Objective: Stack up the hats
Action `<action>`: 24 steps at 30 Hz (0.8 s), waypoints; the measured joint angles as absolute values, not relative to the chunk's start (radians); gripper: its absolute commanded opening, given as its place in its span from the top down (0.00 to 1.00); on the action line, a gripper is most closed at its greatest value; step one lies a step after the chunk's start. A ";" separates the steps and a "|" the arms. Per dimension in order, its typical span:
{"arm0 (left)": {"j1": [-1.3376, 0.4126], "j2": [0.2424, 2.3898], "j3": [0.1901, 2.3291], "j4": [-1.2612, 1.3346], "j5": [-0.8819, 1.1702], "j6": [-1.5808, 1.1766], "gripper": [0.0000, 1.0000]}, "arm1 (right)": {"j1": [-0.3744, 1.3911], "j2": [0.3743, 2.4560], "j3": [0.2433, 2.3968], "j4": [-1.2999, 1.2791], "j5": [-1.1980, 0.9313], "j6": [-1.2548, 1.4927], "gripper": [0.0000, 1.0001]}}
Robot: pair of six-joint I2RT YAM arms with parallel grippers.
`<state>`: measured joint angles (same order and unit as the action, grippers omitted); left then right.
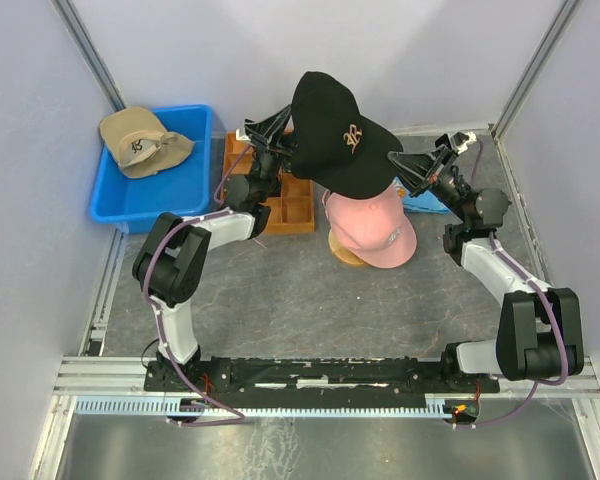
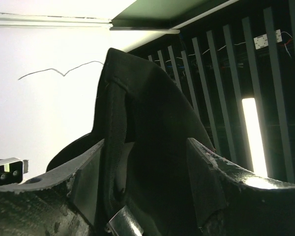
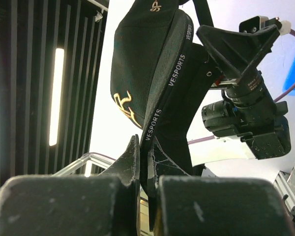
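A black cap (image 1: pixel 335 125) with a gold emblem hangs high in the air between my two grippers, above the pink cap (image 1: pixel 375 230) on its tan stand. My right gripper (image 1: pixel 405 165) is shut on the black cap's brim edge, which shows pinched in the right wrist view (image 3: pixel 147 157). My left gripper (image 1: pixel 280 135) is at the cap's rear. In the left wrist view (image 2: pixel 147 172) its jaws stand wide apart around the loose back strap and fabric (image 2: pixel 152 113). The tan cap (image 1: pixel 140 140) lies in the blue bin. A second black cap is not in view.
The blue bin (image 1: pixel 145 210) stands at the back left. An orange compartment tray (image 1: pixel 290 210) sits under my left arm. A blue cloth (image 1: pixel 425 200) lies beneath my right gripper. Metal frame posts rise at both back corners.
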<state>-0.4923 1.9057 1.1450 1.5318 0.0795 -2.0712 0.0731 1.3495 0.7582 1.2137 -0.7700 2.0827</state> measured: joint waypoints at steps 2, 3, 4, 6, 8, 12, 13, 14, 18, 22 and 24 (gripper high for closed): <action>-0.492 1.909 1.156 1.532 0.079 -2.071 0.29 | 0.073 1.349 0.750 1.216 -0.770 2.083 1.00; -0.492 1.911 1.161 1.533 0.079 -2.071 0.29 | 0.073 1.349 0.748 1.217 -0.770 2.083 1.00; -0.492 1.914 1.166 1.532 0.079 -2.071 0.29 | 0.073 1.349 0.747 1.218 -0.770 2.083 1.00; -0.492 1.923 1.174 1.533 0.079 -2.071 0.36 | 0.073 1.349 0.747 1.219 -0.770 2.083 1.00; -0.492 1.934 1.179 1.532 0.079 -2.071 0.45 | 0.073 1.349 0.747 1.219 -0.770 2.083 1.00; -0.494 1.954 1.201 1.532 0.081 -2.072 0.61 | 0.073 1.347 0.731 1.220 -0.770 2.083 1.00; -0.495 1.957 1.205 1.532 0.082 -2.072 0.67 | 0.073 1.346 0.723 1.220 -0.770 2.083 1.00; -0.496 1.957 1.206 1.532 0.084 -2.072 0.72 | 0.073 1.346 0.716 1.220 -0.770 2.083 1.00; -0.499 1.957 1.200 1.533 0.088 -2.072 0.88 | 0.071 1.345 0.699 1.222 -0.770 2.086 1.00; -0.497 1.952 1.151 1.533 0.088 -2.072 0.94 | 0.054 1.345 0.680 1.235 -0.770 2.089 1.00; -0.488 1.943 1.111 1.532 0.094 -2.072 0.95 | 0.042 1.345 0.664 1.238 -0.770 2.090 1.00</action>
<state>-0.4877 1.9427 1.1110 1.5322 0.0944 -2.0720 0.0422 1.3449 0.6640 1.2377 -0.7700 2.0895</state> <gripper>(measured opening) 0.112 0.029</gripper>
